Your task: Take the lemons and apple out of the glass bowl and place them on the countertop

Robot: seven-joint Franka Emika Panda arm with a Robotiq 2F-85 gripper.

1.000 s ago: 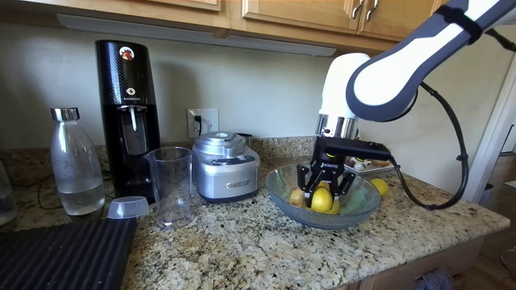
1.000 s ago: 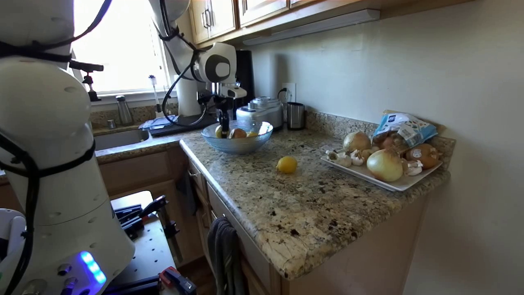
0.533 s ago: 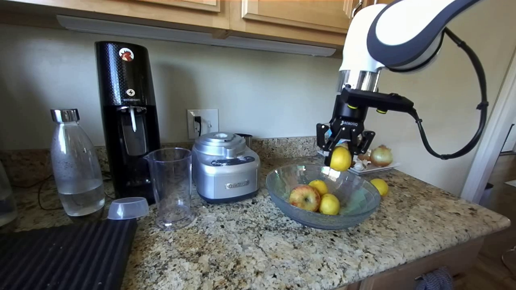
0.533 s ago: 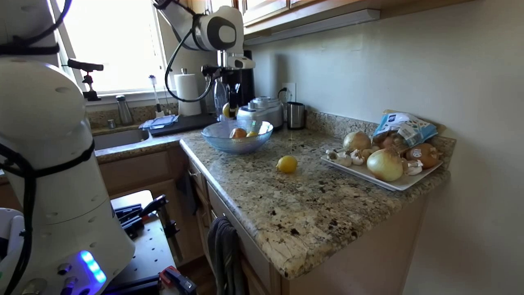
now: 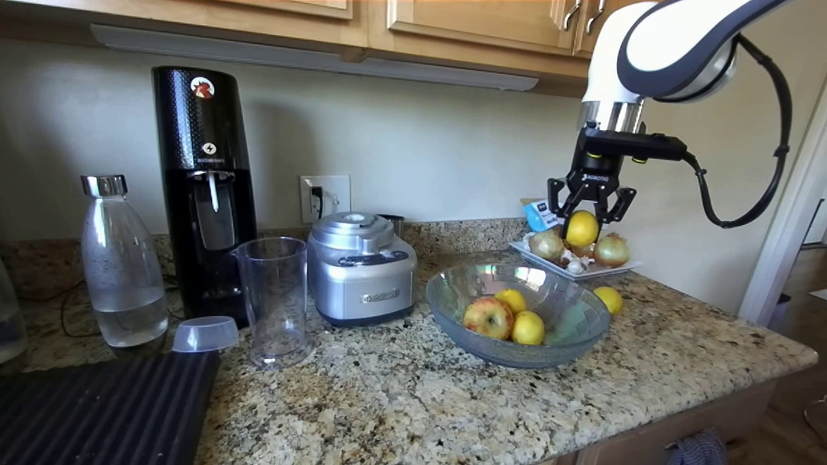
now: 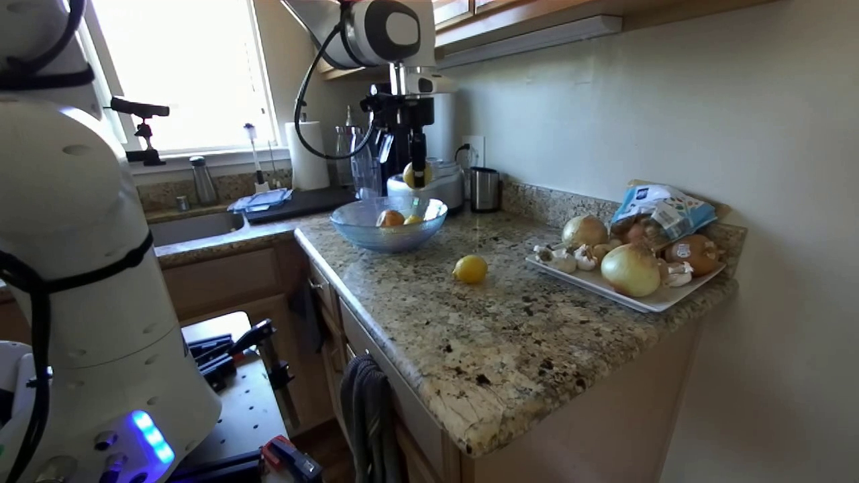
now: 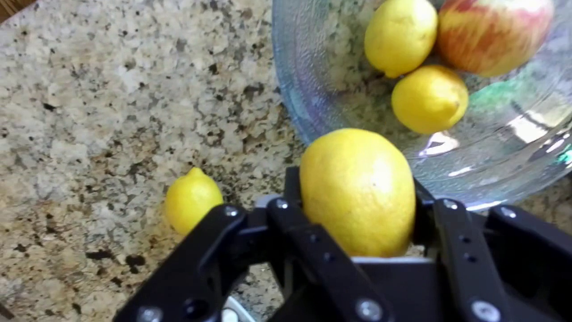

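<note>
My gripper (image 5: pixel 583 234) is shut on a yellow lemon (image 7: pixel 357 192), one finger against each side of it. It hangs in the air, above the level of the bowl's rim; in the wrist view it overlaps the edge of the glass bowl (image 5: pixel 517 355). Inside that bowl the red-and-yellow apple (image 5: pixel 486 318) lies against two lemons, a front lemon (image 5: pixel 528 328) and a rear lemon (image 5: pixel 510 299). A further lemon (image 6: pixel 470 269) rests on the granite countertop (image 6: pixel 429 322), outside the bowl.
A white dish (image 6: pixel 661 302) of onions and garlic stands near the countertop's end by the wall. Beside the bowl is a steel food processor (image 5: pixel 362 284). Farther along come a clear pitcher (image 5: pixel 274 303), a tall black appliance (image 5: pixel 200 142) and a ribbed black mat (image 5: pixel 103 413).
A second ago my gripper was down in the bowl around the lemon. It has risen with the lemon, then shifted toward the dish side. The other fruits now show uncovered in the bowl.
</note>
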